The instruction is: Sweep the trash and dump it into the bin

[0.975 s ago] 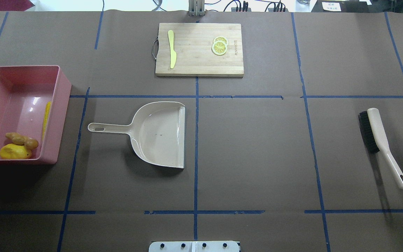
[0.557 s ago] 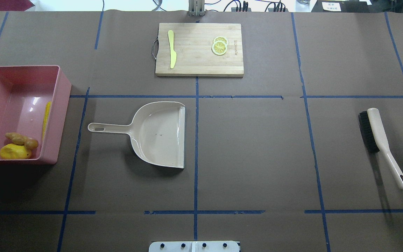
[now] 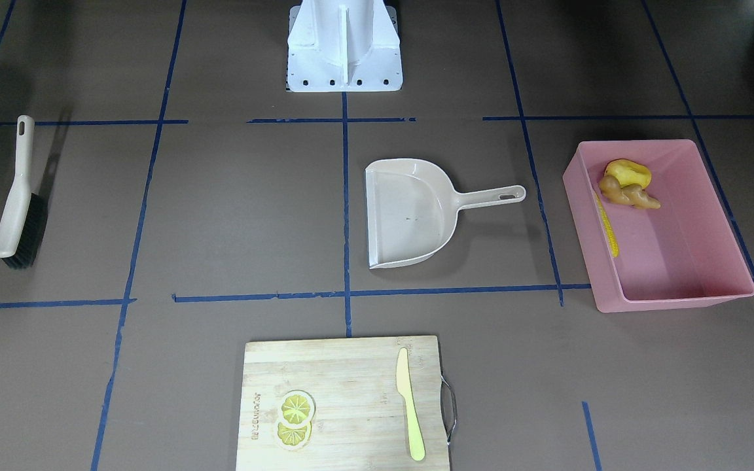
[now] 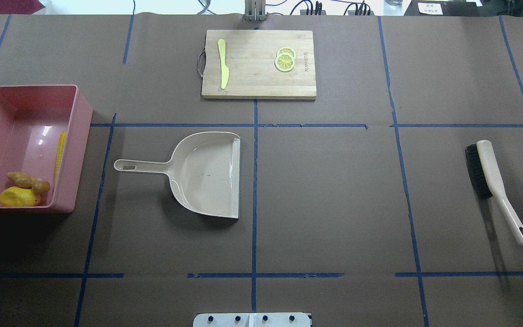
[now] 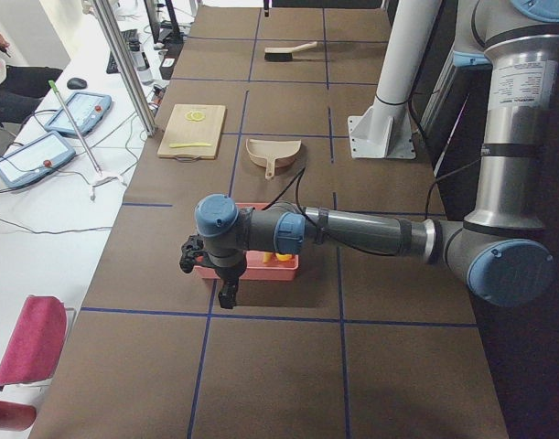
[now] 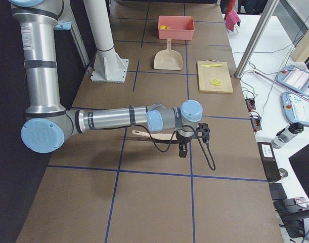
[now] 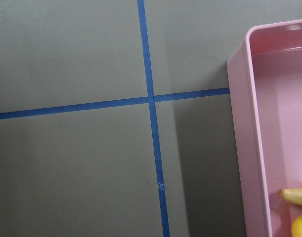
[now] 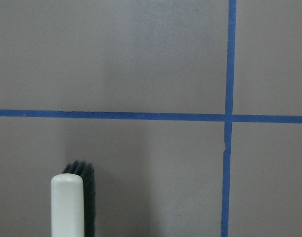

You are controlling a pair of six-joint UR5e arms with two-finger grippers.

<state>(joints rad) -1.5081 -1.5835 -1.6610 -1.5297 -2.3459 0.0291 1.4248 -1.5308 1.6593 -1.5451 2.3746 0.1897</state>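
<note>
Bin point(image 4: 81, 154): pink tub at the table's left end.
Contents: corn cob point(image 4: 60, 154) along one wall; potato point(image 4: 18, 196) and ginger root point(image 4: 27, 181) touching in a corner.
Dustpan point(image 4: 207, 175): mid-table, well apart from the bin.
Brush point(image 4: 493, 181): right end.
Left gripper point(image 5: 226, 294), right gripper point(image 6: 183, 151): whether the fingers are spread or closed cannot be told.

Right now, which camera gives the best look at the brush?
The overhead exterior view: the brush lies whole, with bristles and handle clear. The front-facing view shows it whole too, near the frame's edge. The right wrist view catches only its tip. In exterior right, the right arm covers part of it. In exterior left it is tiny.
</note>
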